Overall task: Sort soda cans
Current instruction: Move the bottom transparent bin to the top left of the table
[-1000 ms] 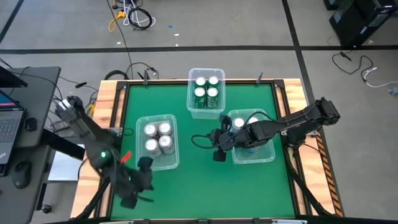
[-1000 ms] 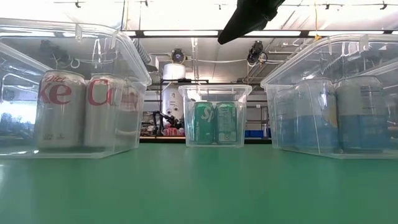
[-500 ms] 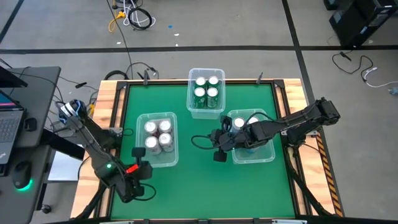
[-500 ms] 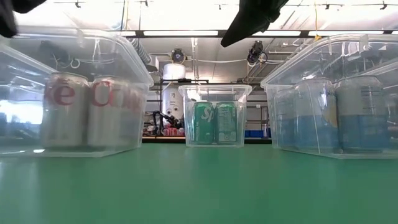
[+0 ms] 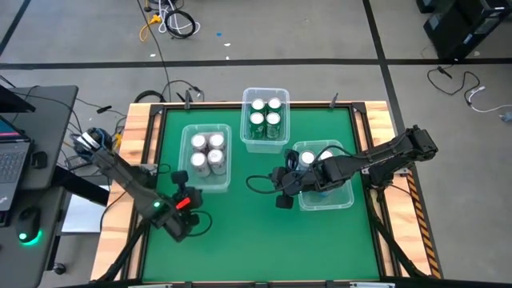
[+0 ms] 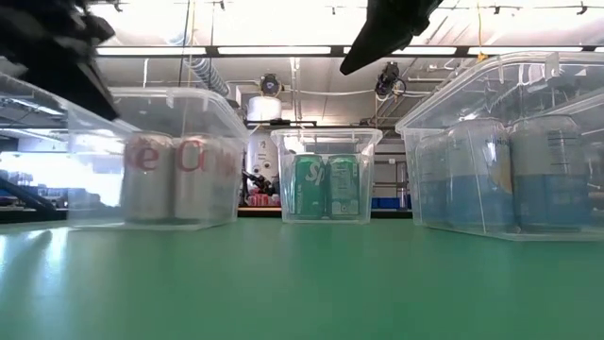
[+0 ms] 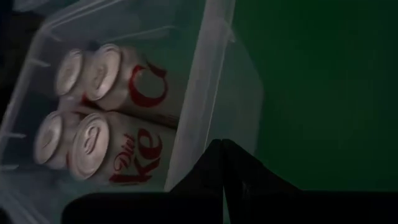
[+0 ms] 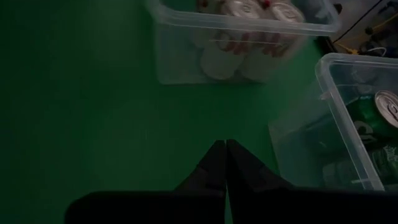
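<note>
Silver-white soda cans [image 5: 206, 154] stand in a clear bin [image 5: 226, 178] on the table's left half; the low view shows this bin [image 6: 156, 165] at left. My left gripper [image 5: 181, 192] is shut at the bin's near wall. Green cans [image 5: 266, 116] fill the far middle bin and blue cans [image 5: 320, 164] the right bin. My right gripper [image 5: 276, 182] hangs shut over the green mat, just left of the blue-can bin, touching nothing. My left gripper's shut fingertips [image 7: 219, 149] lie against the near wall [image 7: 194, 134] of the silver-can bin, high up by its rim. They come at it from the table's near side, slanting down. The bin stands flat on the mat with its cans upright.
Three clear bins take up the left, far middle [image 5: 266, 142] and right [image 5: 328, 198] of the mat. Bare green mat [image 5: 264, 240] lies along the near edge. Wooden rails [image 5: 140, 160] frame the table; a desk with a laptop stands off its left side.
My left gripper has dropped, tipped downward and swung from the near edge toward the silver-can bin. The bin, with its cans upright, has slid along the mat toward the far edge, mostly in the last half second.
</note>
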Robot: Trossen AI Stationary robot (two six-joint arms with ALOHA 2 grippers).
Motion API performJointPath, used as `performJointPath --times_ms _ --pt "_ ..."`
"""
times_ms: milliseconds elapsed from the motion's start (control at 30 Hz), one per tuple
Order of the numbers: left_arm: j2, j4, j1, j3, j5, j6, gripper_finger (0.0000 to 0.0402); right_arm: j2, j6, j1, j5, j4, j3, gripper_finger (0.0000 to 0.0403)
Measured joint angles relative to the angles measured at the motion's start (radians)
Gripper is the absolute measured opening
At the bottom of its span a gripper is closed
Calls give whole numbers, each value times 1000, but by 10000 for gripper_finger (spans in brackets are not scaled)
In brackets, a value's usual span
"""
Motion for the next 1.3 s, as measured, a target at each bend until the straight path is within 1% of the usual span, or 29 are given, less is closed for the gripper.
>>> performJointPath --times_ms 100,267,367,500,767,833,933,1067,1167,1300 --pt "0 7 59 -25 -52 7 0 0 7 3 0 -4 0 0" --pt "0 36 167 -52 -116 94 0 0 8 17 0 -27 0 0" --pt "0 71 240 -74 -140 163 0 0 8 24 0 -48 0 0" --pt "0 170 335 -106 -163 286 0 -2 33 26 0 -86 0 0" --pt "0 406 528 -153 -157 599 0 -2 66 44 0 -152 0 0" --pt "0 472 580 -165 -135 681 0 -2 76 51 0 -169 0 0" --pt "0 535 646 -177 -77 763 0 -3 97 65 0 -196 0 0" --pt "-1 563 693 -181 -45 840 0 -27 120 92 0 -208 0 0" --pt "-33 546 708 -183 -36 857 0 -66 161 114 0 -213 8 0" --pt "-122 520 710 -183 1 876 0 -108 259 160 -3 -331 43 0"
